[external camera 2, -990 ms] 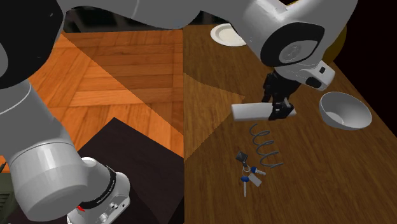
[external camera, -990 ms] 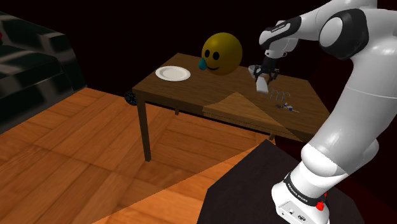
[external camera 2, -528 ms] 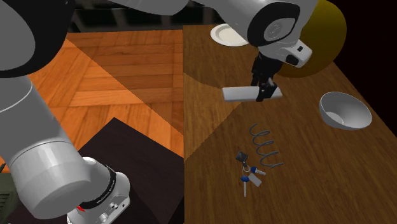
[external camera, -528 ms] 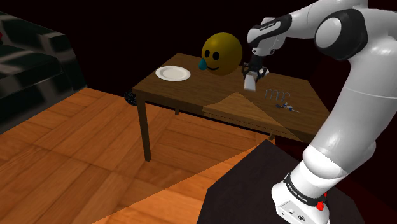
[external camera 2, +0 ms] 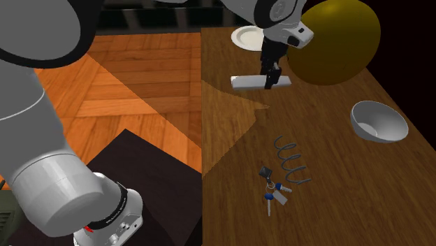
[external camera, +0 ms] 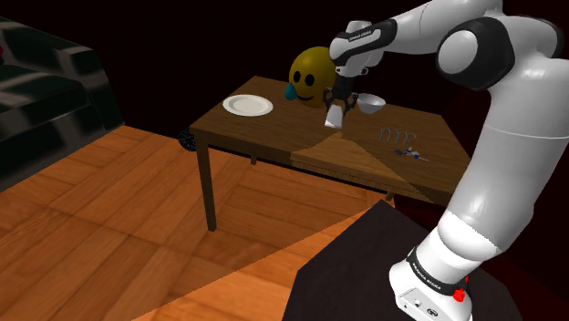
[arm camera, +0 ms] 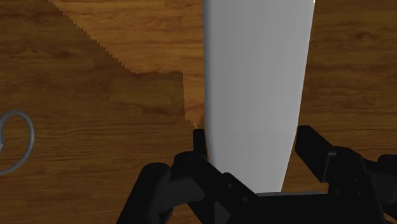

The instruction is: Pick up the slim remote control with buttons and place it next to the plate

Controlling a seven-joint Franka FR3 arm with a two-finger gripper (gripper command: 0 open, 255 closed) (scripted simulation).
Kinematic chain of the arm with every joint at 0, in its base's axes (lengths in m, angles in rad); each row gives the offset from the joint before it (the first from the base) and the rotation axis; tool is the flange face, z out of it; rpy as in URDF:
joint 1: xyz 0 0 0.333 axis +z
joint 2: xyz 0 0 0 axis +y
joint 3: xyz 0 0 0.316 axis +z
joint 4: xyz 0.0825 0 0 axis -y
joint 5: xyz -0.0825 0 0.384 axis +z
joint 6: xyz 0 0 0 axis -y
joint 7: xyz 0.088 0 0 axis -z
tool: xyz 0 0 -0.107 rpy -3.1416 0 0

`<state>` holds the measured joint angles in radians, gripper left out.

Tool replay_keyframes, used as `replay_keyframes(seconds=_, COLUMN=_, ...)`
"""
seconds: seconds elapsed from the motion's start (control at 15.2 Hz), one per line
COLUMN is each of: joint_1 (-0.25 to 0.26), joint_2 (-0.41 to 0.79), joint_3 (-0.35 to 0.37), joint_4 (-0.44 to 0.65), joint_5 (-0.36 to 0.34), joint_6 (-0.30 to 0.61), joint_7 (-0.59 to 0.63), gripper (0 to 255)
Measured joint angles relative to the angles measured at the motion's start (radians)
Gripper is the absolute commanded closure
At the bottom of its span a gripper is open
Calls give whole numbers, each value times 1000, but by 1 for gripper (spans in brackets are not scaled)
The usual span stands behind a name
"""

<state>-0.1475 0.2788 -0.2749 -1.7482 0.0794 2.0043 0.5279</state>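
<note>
Gripper [external camera 2: 271,77] has carried the remote [external camera 2: 246,82] nearer the plate [external camera: 247,106].

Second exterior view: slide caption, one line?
Black hand holds the pale remote clear of the wooden table, short of the white plate, with a yellow ball and grey bowl nearby.

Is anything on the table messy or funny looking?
Nothing is spilled or broken. The oddest thing is a huge yellow smiley ball on the table, dwarfing the plate near it.
</note>
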Motion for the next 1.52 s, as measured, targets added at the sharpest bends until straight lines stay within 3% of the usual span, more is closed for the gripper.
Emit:
replay_keyframes(seconds=0.59, joint_1=98, joint_2=138, joint_3=63, joint_4=199, joint_5=11, joint_6=-60, joint_7=169, gripper=255)
replay_keyframes(seconds=1.06, joint_1=161, joint_2=316, joint_3=103, joint_4=477, joint_5=22, joint_6=-158, joint_7=288, gripper=255)
replay_keyframes(seconds=1.52, joint_1=169, joint_2=338, joint_3=107, joint_4=428, joint_5=25, joint_6=-88, joint_7=295, gripper=255)
